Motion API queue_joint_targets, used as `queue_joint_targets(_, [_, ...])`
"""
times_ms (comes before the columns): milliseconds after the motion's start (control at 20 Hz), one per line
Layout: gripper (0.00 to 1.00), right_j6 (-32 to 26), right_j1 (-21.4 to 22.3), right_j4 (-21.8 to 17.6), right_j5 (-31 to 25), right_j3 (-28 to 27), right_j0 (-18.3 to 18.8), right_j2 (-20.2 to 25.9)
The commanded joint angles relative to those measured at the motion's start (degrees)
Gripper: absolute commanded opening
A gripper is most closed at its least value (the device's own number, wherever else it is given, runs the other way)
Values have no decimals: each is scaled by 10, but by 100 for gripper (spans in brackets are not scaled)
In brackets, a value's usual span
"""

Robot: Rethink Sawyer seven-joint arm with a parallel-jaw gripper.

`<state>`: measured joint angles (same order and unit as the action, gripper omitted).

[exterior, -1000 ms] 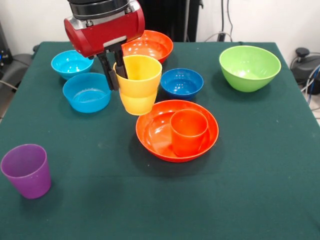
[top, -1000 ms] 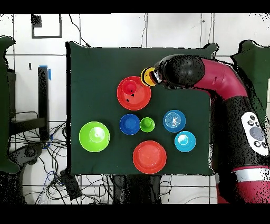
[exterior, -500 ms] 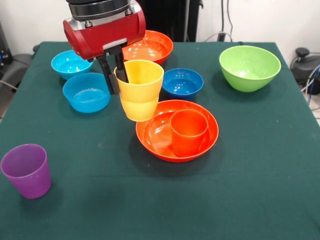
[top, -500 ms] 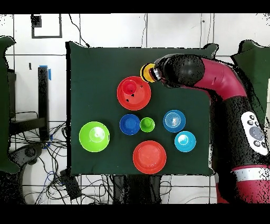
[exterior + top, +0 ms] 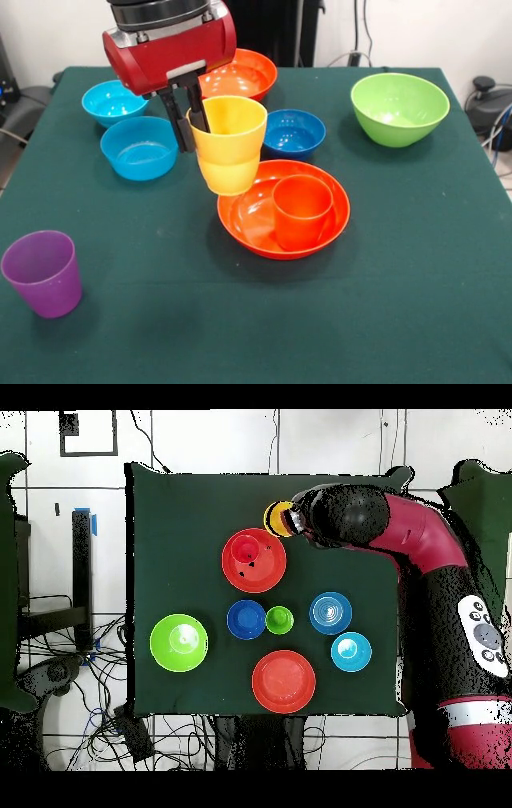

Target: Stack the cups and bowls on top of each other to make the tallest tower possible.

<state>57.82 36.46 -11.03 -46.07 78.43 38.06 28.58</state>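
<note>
Gripper pinches the yellow cup by one rim wall, tilted, beside the orange cup; off-centre lowering risks toppling both.

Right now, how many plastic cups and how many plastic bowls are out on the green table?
Plastic cups: 4 (orange cup, yellow cup, purple cup, green cup)
Plastic bowls: 6 (two large orange bowls, lime green bowl, dark blue bowl, two light blue bowls)
Total: 10
</note>
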Motion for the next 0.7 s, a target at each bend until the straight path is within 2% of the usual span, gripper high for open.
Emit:
queue_joint_targets(50, [0,92,-33,9,43,32,-25,3])
queue_joint_targets(700, [0,92,-37,12,67,43,-26,3])
